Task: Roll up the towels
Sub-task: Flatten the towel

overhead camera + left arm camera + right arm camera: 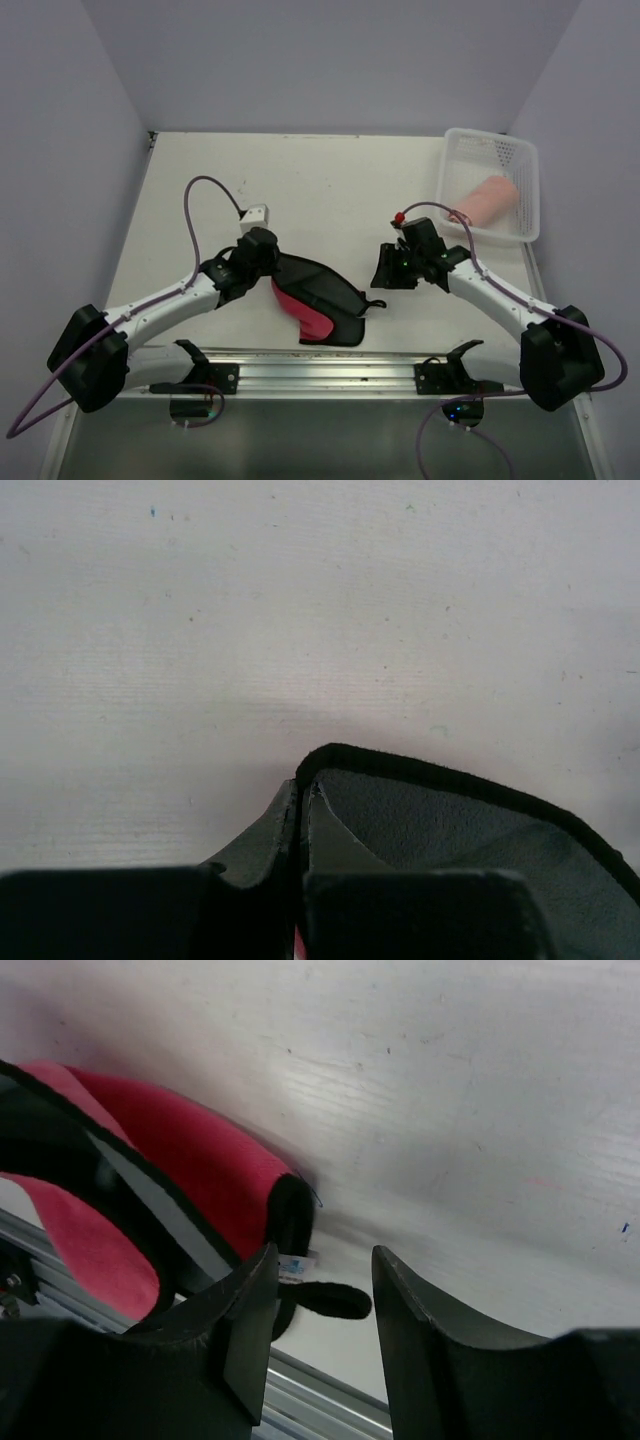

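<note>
Left gripper (301,798) pressed together on the dark trim of the blackish cloth (318,285), at its 10 o'clock corner; right gripper (326,1255) spread, holding nothing, just beside the cloth's 3 o'clock edge; cloth lies half-folded at the table's (320,180) 6 o'clock, red face showing.

Risks: your pinch looks thin, so a pull may slip it; the hanging loop (335,1300) could snag the right fingers; the near rail (330,362) may catch the hem.

Salmon-pink towel (487,200) sits rolled in the white basket (528,190) at 2 o'clock, well apart.
</note>
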Controlling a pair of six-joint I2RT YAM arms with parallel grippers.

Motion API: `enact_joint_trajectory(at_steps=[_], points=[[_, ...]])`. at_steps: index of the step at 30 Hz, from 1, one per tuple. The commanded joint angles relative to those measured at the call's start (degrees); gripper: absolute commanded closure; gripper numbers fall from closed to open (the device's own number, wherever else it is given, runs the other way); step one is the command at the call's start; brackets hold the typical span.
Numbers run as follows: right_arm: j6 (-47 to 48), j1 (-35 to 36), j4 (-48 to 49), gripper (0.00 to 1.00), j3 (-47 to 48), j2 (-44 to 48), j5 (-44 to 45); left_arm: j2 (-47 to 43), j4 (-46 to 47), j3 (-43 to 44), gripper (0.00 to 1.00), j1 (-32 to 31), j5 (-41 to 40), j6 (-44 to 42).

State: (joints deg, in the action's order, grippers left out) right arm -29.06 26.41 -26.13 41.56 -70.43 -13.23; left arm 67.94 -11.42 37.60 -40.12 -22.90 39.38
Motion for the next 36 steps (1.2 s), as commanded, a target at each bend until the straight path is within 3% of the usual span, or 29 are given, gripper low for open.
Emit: enact_joint_trajectory(at_steps=[1,12,20,36], points=[[-2.49,-0.22,6.17,0.54,-3.67,1.88,-2.84,1.14,-1.50,1.07,1.00,0.92,-3.83,-0.70],[-5.12,-0.22,12.06,0.56,-7.98,2.32,-4.69,2.19,-0.79,0.01,1.00,1.09,-2.68,-1.14],[-4.69,-0.22,9.69,0.54,-8.77,4.07,-1.01,1.84,-2.99,-0.52,1.00,1.09,-4.18,-0.79],[-28.50,-0.13,11.63,0.34,-14.14,11.98,8.13,-1.32,-0.71,-3.33,1.00,1.27,-0.48,-0.88]])
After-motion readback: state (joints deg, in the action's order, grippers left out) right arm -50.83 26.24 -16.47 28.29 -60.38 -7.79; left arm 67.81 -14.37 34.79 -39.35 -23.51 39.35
